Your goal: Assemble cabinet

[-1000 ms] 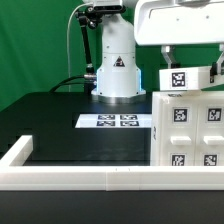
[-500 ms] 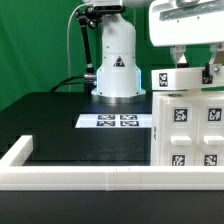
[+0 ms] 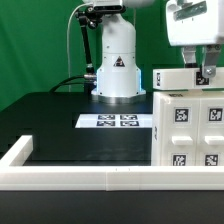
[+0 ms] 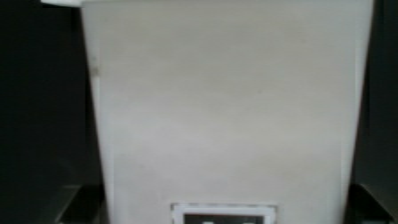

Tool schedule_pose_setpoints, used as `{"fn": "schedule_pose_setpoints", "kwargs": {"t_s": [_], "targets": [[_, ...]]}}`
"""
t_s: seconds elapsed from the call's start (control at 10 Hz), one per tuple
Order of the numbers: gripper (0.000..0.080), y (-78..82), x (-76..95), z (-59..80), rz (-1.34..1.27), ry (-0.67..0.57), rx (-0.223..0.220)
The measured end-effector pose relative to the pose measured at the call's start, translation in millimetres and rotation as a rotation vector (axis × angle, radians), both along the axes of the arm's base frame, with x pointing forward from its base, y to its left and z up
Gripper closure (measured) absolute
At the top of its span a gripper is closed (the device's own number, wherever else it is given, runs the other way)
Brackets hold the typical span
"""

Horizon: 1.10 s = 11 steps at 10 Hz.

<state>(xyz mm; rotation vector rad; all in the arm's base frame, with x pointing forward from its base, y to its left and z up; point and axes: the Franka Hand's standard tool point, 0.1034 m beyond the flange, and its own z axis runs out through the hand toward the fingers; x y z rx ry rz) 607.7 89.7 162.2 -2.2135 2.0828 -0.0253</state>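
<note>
White cabinet (image 3: 190, 130) stands at the frame's right, a top block (image 3: 180, 80) resting on it under the gripper (image 3: 205, 73) at upper right, whose grip cannot be told; assembly seems nearly finished.

White arm (image 3: 116, 45), black triangle label (image 3: 118, 63), black cable (image 3: 70, 40)

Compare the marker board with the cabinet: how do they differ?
The marker board lies thin and flat on the table; the cabinet stands tall and boxy. The marker board's tags face up; the cabinet's visible tags sit on its upright front. Both are white with black-and-white tags.
</note>
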Motion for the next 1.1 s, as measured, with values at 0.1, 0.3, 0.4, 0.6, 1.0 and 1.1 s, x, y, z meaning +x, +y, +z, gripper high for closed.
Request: {"fn": "schedule_pose_setpoints", "kwargs": {"t_s": [0.1, 0.3, 0.4, 0.6, 1.0, 1.1], "targets": [[0.0243, 0.2, 0.0, 0.0, -0.015, 0.001, 0.002], [0.0243, 0.6, -0.1, 0.2, -0.006, 0.0, 0.001], [0.0042, 1.5, 0.4, 6.1, 0.017, -0.014, 0.011], [0.0006, 4.0, -0.3, 20.9, 0.038, -0.037, 0.023], [0.0003, 5.5, 0.3, 21.2, 0.262, -0.034, -0.006], [0.0003, 6.2, 4.9, 23.8, 0.404, -0.051, -0.022]]}}
